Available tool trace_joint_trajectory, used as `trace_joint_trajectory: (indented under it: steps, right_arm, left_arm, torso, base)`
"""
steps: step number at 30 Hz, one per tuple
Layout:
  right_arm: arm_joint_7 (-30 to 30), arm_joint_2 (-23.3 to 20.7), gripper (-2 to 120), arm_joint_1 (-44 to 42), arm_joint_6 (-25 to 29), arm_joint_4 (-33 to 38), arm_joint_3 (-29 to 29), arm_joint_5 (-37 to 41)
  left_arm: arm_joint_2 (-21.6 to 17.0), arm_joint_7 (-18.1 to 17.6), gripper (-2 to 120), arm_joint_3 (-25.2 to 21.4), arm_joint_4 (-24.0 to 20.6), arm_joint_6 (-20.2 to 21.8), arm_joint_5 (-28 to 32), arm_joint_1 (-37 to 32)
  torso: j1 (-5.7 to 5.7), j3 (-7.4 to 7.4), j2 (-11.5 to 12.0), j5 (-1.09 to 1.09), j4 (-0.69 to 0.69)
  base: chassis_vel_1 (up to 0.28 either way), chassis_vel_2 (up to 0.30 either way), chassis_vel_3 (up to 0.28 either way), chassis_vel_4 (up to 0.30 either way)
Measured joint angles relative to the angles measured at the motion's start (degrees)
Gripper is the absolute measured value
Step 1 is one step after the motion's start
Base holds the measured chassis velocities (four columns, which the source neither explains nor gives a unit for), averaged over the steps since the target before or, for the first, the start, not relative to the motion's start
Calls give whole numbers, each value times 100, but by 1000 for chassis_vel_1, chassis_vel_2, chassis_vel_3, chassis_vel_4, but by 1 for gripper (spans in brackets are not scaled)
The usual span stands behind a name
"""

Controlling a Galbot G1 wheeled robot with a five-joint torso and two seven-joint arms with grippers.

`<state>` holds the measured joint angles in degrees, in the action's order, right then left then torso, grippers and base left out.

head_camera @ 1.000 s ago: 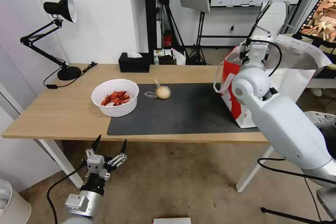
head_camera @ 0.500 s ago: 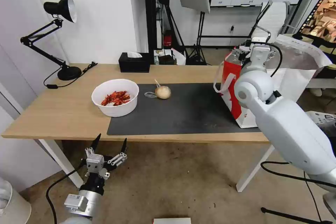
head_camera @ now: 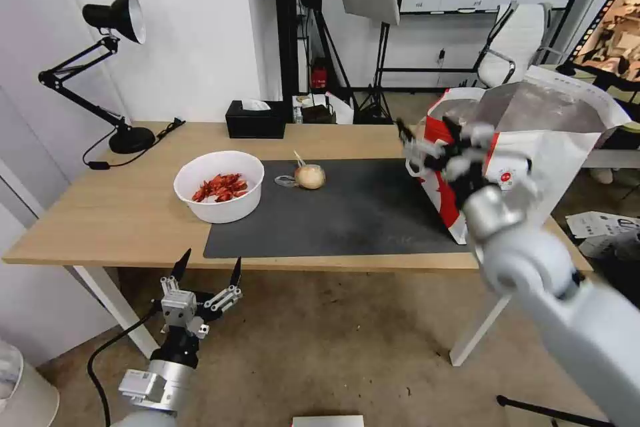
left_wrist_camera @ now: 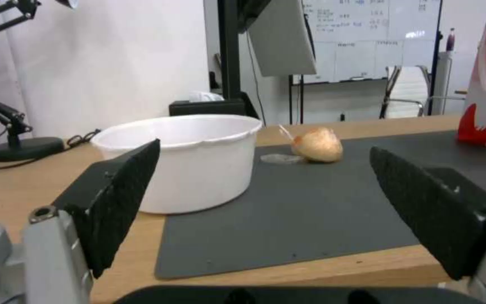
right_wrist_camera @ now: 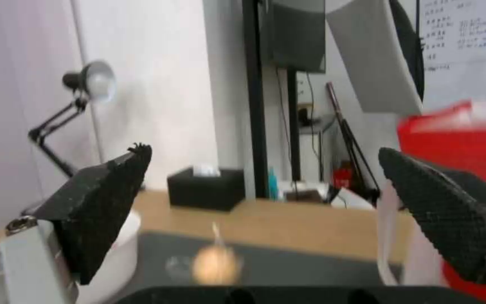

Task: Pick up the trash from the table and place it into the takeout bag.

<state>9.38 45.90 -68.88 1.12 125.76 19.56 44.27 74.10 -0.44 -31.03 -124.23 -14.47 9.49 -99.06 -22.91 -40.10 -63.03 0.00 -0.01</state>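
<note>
Change since half a second ago: the right arm, then raised with its gripper over the mouth of the takeout bag, has swung out and down; the right gripper [head_camera: 427, 137] now hangs motion-blurred in front of the bag's red side panel, above the right end of the mat. Bowl, lump, bag and left arm have not moved.

Right gripper: fingers spread apart, nothing between them; its wrist view looks along the table past the two black pads [right_wrist_camera: 105, 198] toward the lump and tissue box.

Left gripper [head_camera: 207, 273]: parked at the table's near edge, pointing forward, fingers wide apart and empty.

Large white and red tote takeout bag with silver foil lining [head_camera: 533, 140]: upright at the right end of the table, mouth open, white loop handle hanging on its left side, small round logo on its white face.

White round bowl of red shells [head_camera: 219, 185]: partly on the wood, partly on the left edge of the mat.

Round beige lump with clear wrap [head_camera: 309, 175]: on the mat's far left part, near the bowl but apart from it.

Long light-wood tabletop with white legs [head_camera: 120, 213], carrying a dark grey rectangular mat [head_camera: 347, 213].

Black rectangular tissue box [head_camera: 255, 120]: at the table's far edge.

Black articulated desk lamp [head_camera: 110, 20]: at the far left corner.
</note>
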Motion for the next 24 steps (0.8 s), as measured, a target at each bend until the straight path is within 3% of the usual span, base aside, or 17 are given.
trace_joint_trajectory:
  steps: [2, 4, 9, 17, 24]
  right_arm:
    - [-114, 139, 100, -460, 47, 71, 256, -224]
    - [-234, 595, 100, -1518, 186, 186, 818, -888]
    - [-391, 1193, 100, -2625, 571, 105, 1180, -1676]
    - [-463, 1728, 100, -3120, 777, -113, 1147, -2124]
    - [-481, 1872, 100, -3181, 826, -245, 1087, -2223]
  left_arm:
    - [5, 6, 100, 14, 1, -9, -10, -2]
    - [10, 10, 100, 55, 24, -26, -28, -5]
    - [12, 16, 100, 117, 64, -38, -55, 4]
    - [26, 21, 100, 166, 97, -68, -87, 4]
    - [21, 22, 100, 167, 90, -77, -90, -19]
  torso:
    - [0, 0, 0, 1, 0]
    - [0, 0, 0, -1, 0]
    - [1, 0, 0, -1, -1]
    - [0, 0, 0, -1, 1]
    - [-1, 0, 0, -1, 1]
  base:
    - [0, 0, 0, 0]
    - [0, 0, 0, 0]
    - [0, 0, 0, 0]
    - [0, 0, 0, 0]
    - [0, 0, 0, 0]
